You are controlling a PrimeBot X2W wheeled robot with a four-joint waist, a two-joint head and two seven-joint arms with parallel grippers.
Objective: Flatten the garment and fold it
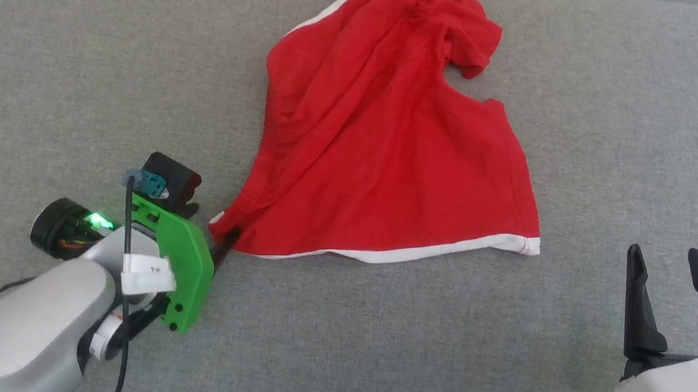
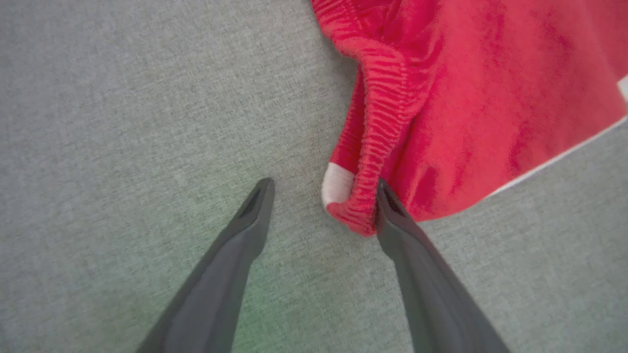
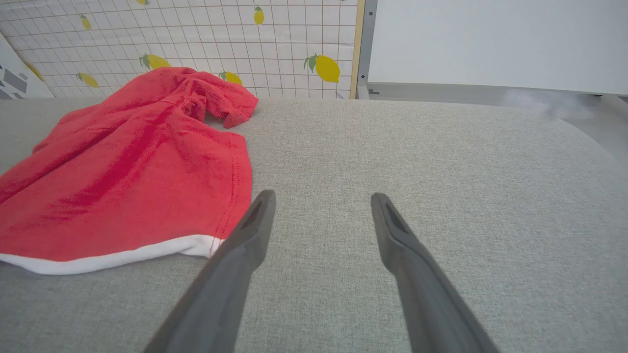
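Observation:
The garment, bright red shorts with white trim, lies crumpled on the grey padded table, its far end bunched up. My left gripper is at the garment's near left corner, open. In the left wrist view the ribbed waistband corner with a white patch sits between the two fingers of my left gripper, against the right finger. My right gripper stands open at the lower right, apart from the white hem. The right wrist view has my right gripper over bare table, with the garment to its left.
The table's far edge runs along the top of the head view. Beyond it, the right wrist view shows a lemon-print wall and a white panel. Bare grey surface lies to the right of the garment and in front of it.

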